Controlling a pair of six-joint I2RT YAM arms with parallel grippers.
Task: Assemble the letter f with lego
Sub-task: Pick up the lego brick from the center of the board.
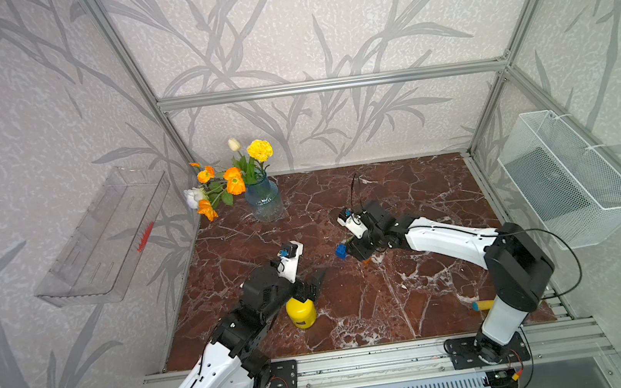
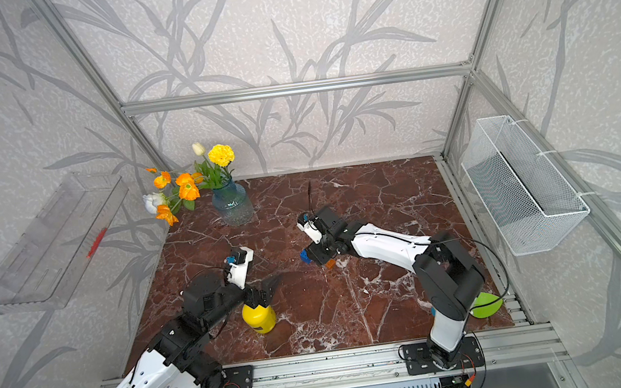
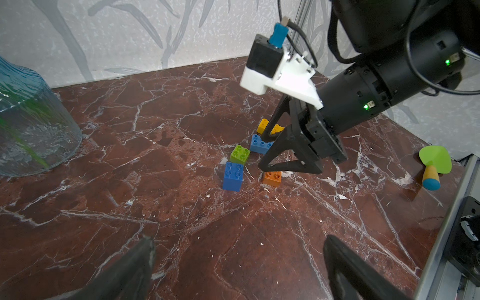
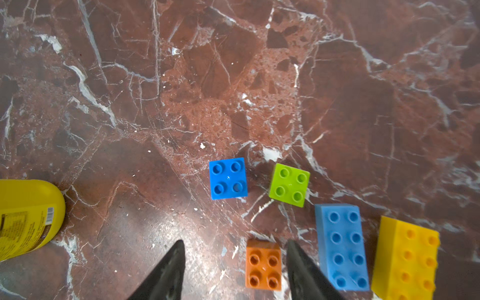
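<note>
The right end effector point(image 4: 235, 242) was low over the counter point(image 4: 233, 78). It was partly open, with the orange brick point(image 4: 263, 265) between its fingers but not gripped. The dark-blue brick point(image 4: 228, 178), green brick point(image 4: 289, 185), light-blue brick point(image 4: 341, 246) and yellow brick point(image 4: 406, 257) lay loose just beyond it. The left end effector point(image 3: 239, 237) was wide open and empty.

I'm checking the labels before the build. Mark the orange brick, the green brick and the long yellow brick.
orange brick point(image 4: 263, 265), right wrist view, middle of its studded top.
green brick point(image 4: 289, 185), right wrist view, centre of its studded top.
long yellow brick point(image 4: 406, 259), right wrist view, middle of its studded top.
</note>
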